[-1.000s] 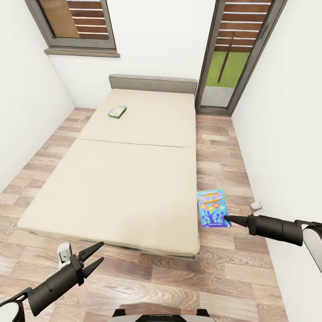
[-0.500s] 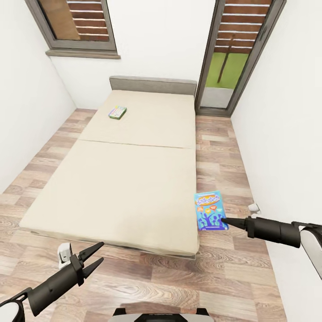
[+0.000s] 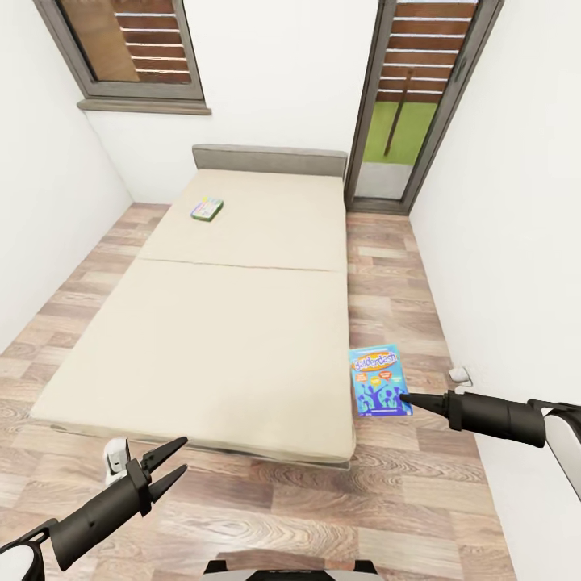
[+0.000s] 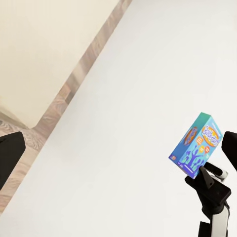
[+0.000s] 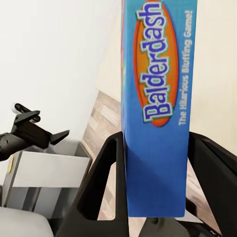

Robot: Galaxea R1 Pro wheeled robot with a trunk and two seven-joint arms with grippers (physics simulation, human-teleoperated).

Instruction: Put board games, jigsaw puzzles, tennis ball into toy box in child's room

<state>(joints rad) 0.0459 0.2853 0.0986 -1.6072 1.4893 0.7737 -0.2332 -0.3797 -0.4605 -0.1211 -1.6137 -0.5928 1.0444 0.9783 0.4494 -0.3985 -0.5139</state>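
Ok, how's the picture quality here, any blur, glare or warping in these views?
Head view: wide-angle warp, walls and window frames splay outward; flat even light, only a faint shadow under the bed. Right wrist view: the blue board game is sharp, its lettering readable. Left wrist view: no glare, mostly featureless white wall.

A bedroom in a home — a wide low bed [image 3: 218, 323] with a beige mattress and grey headboard [image 3: 269, 159] fills the wood-plank floor [image 3: 387, 290]. White walls close it in, with a shuttered window [image 3: 125, 48] and a glazed door [image 3: 411, 105] onto greenery.
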